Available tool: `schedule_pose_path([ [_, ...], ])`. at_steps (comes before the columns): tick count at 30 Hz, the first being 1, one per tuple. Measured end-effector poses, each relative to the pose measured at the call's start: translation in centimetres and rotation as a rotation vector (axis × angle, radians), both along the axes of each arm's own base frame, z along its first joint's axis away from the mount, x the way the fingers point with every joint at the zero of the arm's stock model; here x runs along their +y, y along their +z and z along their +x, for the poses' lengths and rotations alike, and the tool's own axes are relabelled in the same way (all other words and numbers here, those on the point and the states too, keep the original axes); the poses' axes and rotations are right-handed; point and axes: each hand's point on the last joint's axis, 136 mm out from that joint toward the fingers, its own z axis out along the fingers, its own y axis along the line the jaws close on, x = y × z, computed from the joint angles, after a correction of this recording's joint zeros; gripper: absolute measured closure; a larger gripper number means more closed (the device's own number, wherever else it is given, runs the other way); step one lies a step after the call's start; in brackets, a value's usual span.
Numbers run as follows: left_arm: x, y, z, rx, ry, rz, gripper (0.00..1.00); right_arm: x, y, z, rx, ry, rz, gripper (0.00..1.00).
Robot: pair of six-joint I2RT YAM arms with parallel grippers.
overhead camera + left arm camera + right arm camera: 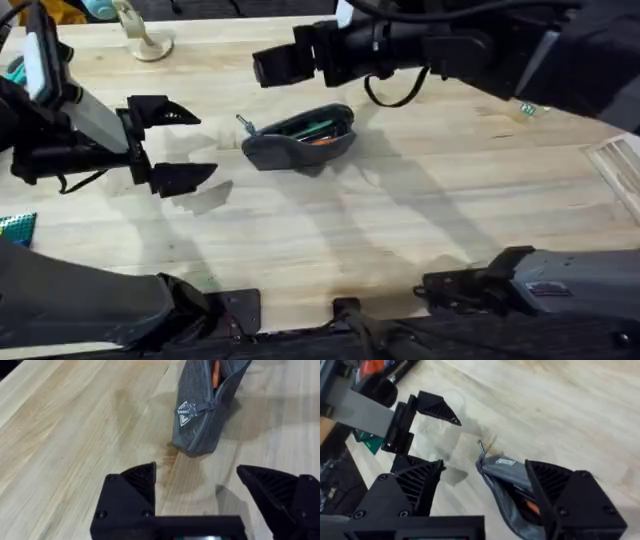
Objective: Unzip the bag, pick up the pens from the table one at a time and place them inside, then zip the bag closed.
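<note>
My left end effector (178, 146) hung with its fingers spread wide just beside the grey bag (300, 137), which lay unzipped mid-surface (400, 230) with orange and green pens (318, 131) inside. My right end effector (485, 495), also agape, hovered over it. The pouch looked soft and light, likely to slide; I judged the small zipper pull (243, 123) the place to pinch, with the fabric end braced.

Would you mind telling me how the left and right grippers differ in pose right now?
The left gripper hangs beside the bag, off its zipper-pull end; the right gripper sits over the bag itself. The left gripper points across the table toward the bag; the right looks down on it. Both are open and hold nothing.
</note>
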Motion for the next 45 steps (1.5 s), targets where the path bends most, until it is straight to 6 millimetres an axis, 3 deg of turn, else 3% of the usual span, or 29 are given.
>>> schedule_pose_path([
  [11, 0.0, 0.0, 0.0, -0.001, -0.001, 0.001, 0.008, 1.8, -0.2, -1.3, -0.054, 0.034, -0.05, 0.004],
  [20, 0.0, 0.0, 0.0, -0.002, -0.001, 0.001, 0.008, 3.4, -0.8, -2.4, -0.091, 0.021, -0.221, 0.003],
  [30, 0.0, 0.0, 0.0, -0.002, -0.001, 0.001, 0.008, 5.7, -1.6, -0.7, -0.064, 0.024, -0.317, 0.003],
  [38, 0.0, 0.0, 0.0, -0.002, -0.001, 0.001, 0.008, 6.2, -2.4, -0.8, -0.043, 0.044, -0.323, 0.003],
  [45, 0.0, 0.0, 0.0, -0.002, -0.001, 0.001, 0.008, 7.4, -6.4, -0.9, 0.037, 0.093, -0.355, 0.004],
])
